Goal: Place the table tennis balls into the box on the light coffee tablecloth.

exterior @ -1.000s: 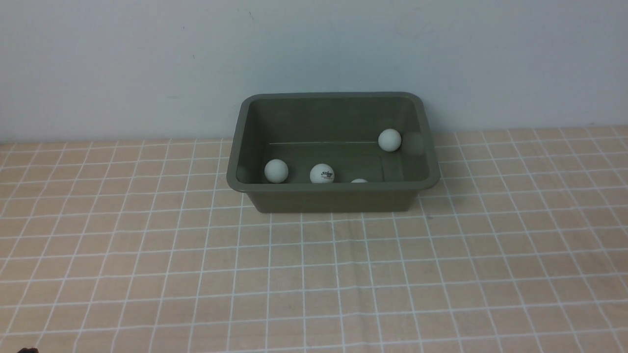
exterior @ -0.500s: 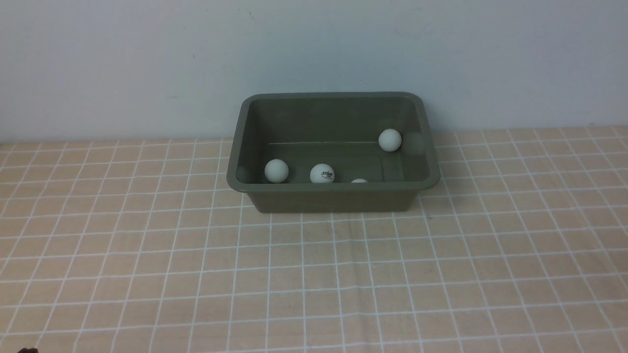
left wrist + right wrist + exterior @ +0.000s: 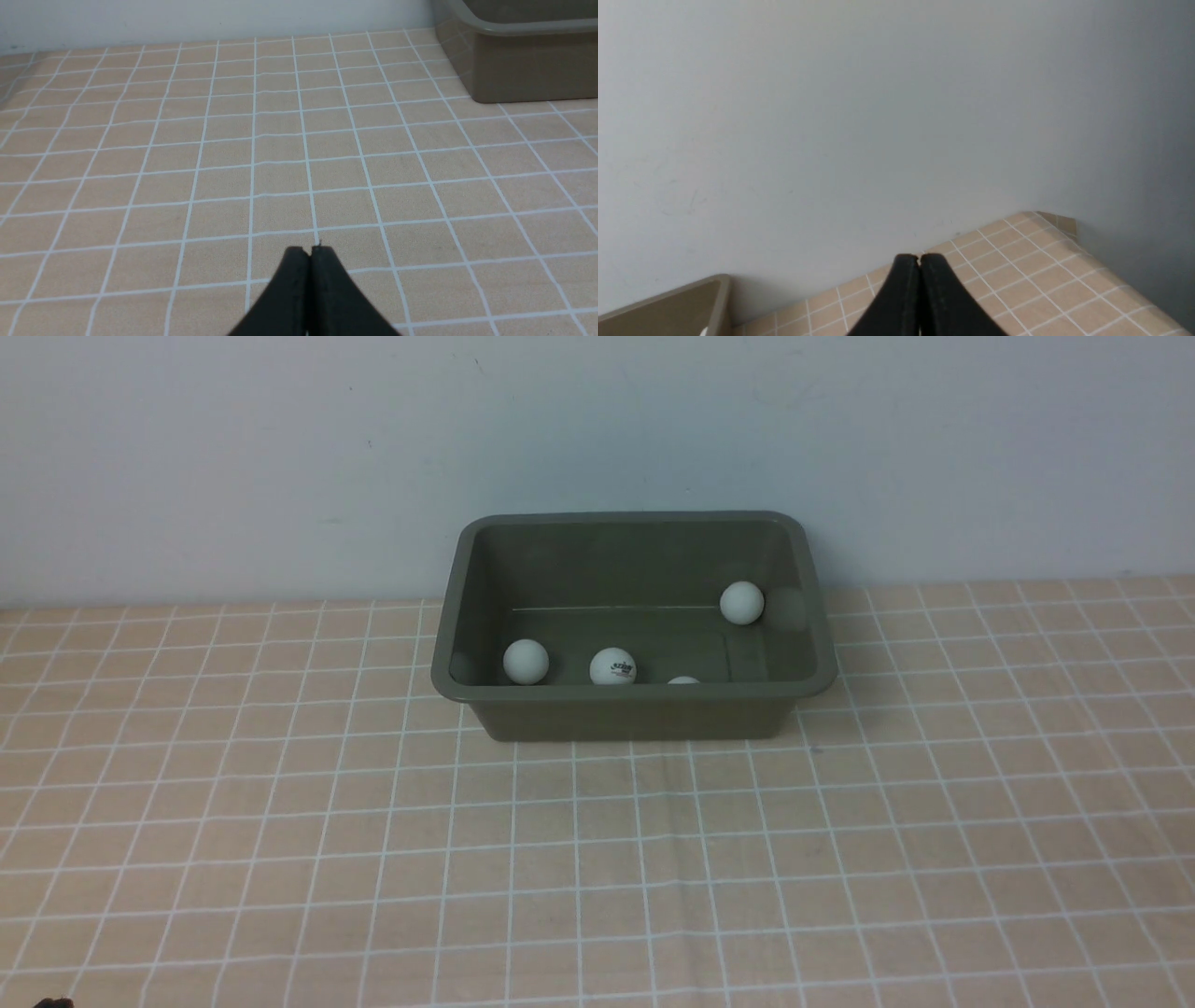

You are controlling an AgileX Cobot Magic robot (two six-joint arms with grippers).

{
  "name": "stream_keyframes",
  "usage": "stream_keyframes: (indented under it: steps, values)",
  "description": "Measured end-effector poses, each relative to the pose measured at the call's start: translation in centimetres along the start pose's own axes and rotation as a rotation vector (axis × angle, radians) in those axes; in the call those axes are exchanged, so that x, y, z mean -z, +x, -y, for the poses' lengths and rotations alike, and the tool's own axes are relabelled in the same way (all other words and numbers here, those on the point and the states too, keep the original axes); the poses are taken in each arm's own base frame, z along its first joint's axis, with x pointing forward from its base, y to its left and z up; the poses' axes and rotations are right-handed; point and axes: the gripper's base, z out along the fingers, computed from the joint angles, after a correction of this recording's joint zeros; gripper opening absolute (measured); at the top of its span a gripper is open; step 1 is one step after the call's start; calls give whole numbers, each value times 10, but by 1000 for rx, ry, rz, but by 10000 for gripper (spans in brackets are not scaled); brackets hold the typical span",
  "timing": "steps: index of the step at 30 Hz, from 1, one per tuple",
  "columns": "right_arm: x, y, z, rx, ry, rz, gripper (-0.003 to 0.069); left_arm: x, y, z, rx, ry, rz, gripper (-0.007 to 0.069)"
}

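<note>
Four table tennis balls inside the box [image 3: 633, 625], at rear centre of the light coffee tablecloth [image 3: 597, 859], hard against the pale wall [image 3: 280, 457]. One plain ball [image 3: 526, 661] near box's left end; lettered ball [image 3: 612, 666] just beside it toward centre; third ball [image 3: 683, 680] mostly hidden behind near rim; fourth ball [image 3: 741, 602] toward far right corner. None touching another.

Left gripper [image 3: 310, 252] pressed closed w/ nothing between fingers, low over bare cloth, well apart from box, whose corner shows at edge of left wrist view. Right gripper [image 3: 919, 257] likewise closed & empty, raised, pointing at wall, box corner [image 3: 663, 303] off to one side. Neither arm seen in front view.

Cloth peach-tan, thin white grid, slight creases. Wall plain, faintly scuffed.
</note>
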Motion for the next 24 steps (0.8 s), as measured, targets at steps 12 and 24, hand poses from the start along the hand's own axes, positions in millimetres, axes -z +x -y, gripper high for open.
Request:
stream_keyframes:
  steps: [12,24]
  values:
    - [-3,9,1,-13,-8,-25,-19,0,0,0,0,0,0,-69]
    - [-18,91,9,183,-108,-232,-19,0,0,0,0,0,0,-69]
